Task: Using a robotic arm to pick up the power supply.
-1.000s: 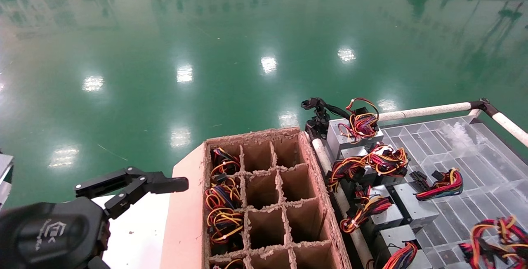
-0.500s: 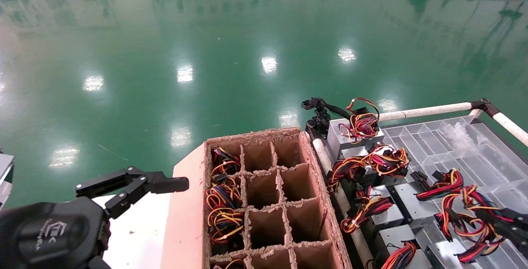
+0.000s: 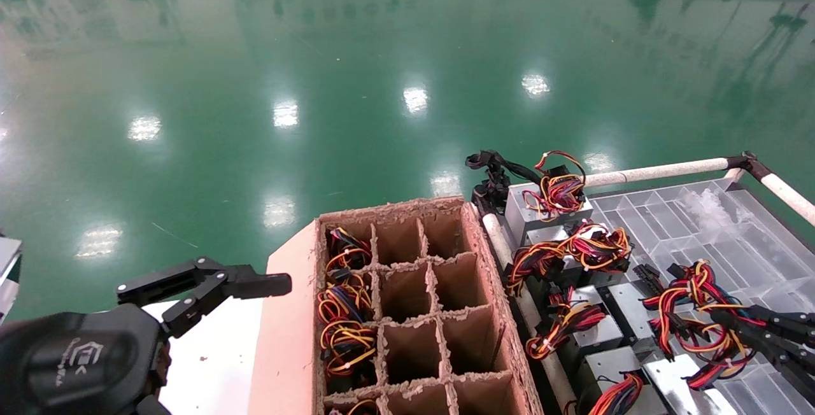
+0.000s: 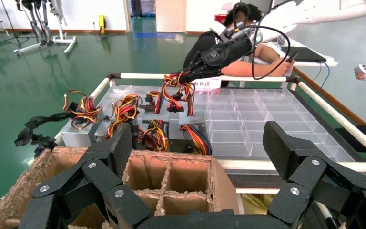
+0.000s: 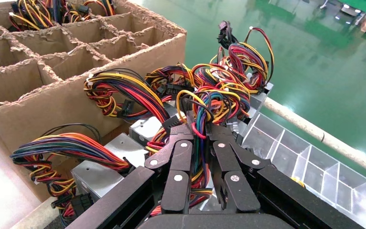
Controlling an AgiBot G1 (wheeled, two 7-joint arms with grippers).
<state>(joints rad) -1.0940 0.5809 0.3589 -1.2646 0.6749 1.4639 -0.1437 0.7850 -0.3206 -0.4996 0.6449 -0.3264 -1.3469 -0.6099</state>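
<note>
My right gripper (image 3: 742,329) is shut on the looped red, yellow and black wire bundle (image 3: 697,313) of a power supply, over the left part of the clear tray. That power supply's grey metal box (image 3: 668,382) hangs tilted under the bundle. In the right wrist view the black fingers (image 5: 181,143) pinch the coloured wires (image 5: 205,102) between them. The left wrist view shows the right arm (image 4: 228,45) holding the bundle (image 4: 175,93) above the tray. My left gripper (image 3: 204,288) is parked at the lower left, open and holding nothing.
A brown cardboard box (image 3: 477,288) with divided cells stands in the middle; its left cells hold wired units. Several more power supplies (image 3: 547,205) line the left side of the clear compartment tray (image 3: 700,224). A white rail (image 3: 656,171) frames the tray. Green floor lies beyond.
My right gripper has come in from the lower right and moved left, carrying the wire bundle and its grey box. The left arm has not moved.
</note>
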